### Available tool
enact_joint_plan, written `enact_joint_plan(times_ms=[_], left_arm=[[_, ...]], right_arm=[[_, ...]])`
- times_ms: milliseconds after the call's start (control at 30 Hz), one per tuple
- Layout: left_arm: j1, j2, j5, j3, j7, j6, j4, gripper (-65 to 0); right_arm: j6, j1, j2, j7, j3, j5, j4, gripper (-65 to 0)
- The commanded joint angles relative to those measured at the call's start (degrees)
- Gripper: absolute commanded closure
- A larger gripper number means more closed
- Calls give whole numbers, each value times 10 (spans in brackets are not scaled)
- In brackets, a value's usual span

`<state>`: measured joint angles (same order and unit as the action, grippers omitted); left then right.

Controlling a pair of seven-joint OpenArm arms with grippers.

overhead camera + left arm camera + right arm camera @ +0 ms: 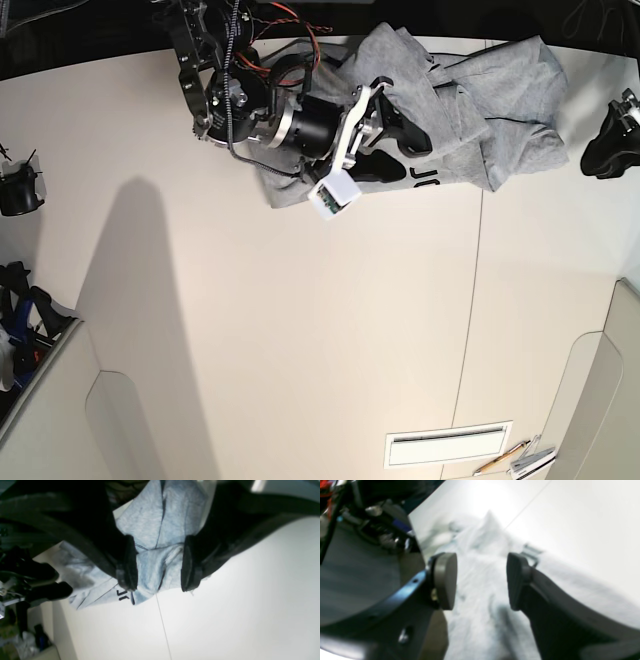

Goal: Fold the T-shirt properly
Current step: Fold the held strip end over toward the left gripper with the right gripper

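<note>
Over the crumpled heather-grey cotton T-shirt (pixel 482 600), right gripper (pixel 482 581) is hanging w/ fingers (pixel 445 580) wide apart, gripping nothing; left gripper (pixel 158 563) is in the air beside the T-shirt, jaws apart.

We see the T-shirt (pixel 470 120), a heather-grey cotton one, lying bunched and creased near the far edge of the white table, not flat and not neatly folded. Its cloth runs in overlapping folds, with darker seam lines crossing the layers. A few dark printed letters show near one edge, partly hidden. In the left wrist view the T-shirt (pixel 155 562) rises in a soft hump, and in the right wrist view the T-shirt (pixel 482 592) looks pale, blurred and rumpled, with one peaked fold.
</note>
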<state>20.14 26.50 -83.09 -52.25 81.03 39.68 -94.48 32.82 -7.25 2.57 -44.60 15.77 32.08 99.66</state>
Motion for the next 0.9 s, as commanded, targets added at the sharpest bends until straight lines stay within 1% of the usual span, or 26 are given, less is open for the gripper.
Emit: enact_joint_plan(times_ms=[0, 100, 167, 200, 233, 333, 367, 533, 567, 667, 700, 867], left_arm=[[-1, 13, -19, -23, -10, 3, -8, -318], [16, 13, -19, -70, -10, 3, -8, -318], [35, 13, -19, -78, -10, 3, -8, -318], [45, 13, -19, -78, -10, 3, -8, -318], [54, 13, -19, -78, -10, 3, -8, -318], [79, 13, -19, -78, -10, 3, -8, -318], [88, 13, -19, -78, -10, 3, -8, -318], [126, 11, -19, -78, -10, 3, -8, -320], [130, 10, -19, -78, -10, 3, -8, -330], [139, 8, -19, -78, -10, 3, -8, -450], [142, 8, -19, -78, -10, 3, -7, -474], [141, 8, -18, -64, -26, 3, -7, -474]], right_arm=[[6, 9, 4, 12, -11, 12, 15, -312], [6, 12, 4, 11, -57, 13, 26, -312], [6, 12, 4, 6, -88, 13, 29, -305], [6, 12, 4, -2, -104, 13, 29, -276], [6, 12, 4, -13, -118, 13, 29, -223], [6, 10, 1, -50, -157, 16, 29, -15], [6, 9, -3, -54, -169, 20, 29, 0], [6, -1, -33, -57, -229, 44, 29, 0], [6, -2, -40, -57, -238, 44, 29, 0], [6, -9, -58, -58, -260, 46, 29, 0], [6, -11, -63, -58, -264, 49, 29, 0], [6, -20, -79, -59, -269, 54, 29, 0]])
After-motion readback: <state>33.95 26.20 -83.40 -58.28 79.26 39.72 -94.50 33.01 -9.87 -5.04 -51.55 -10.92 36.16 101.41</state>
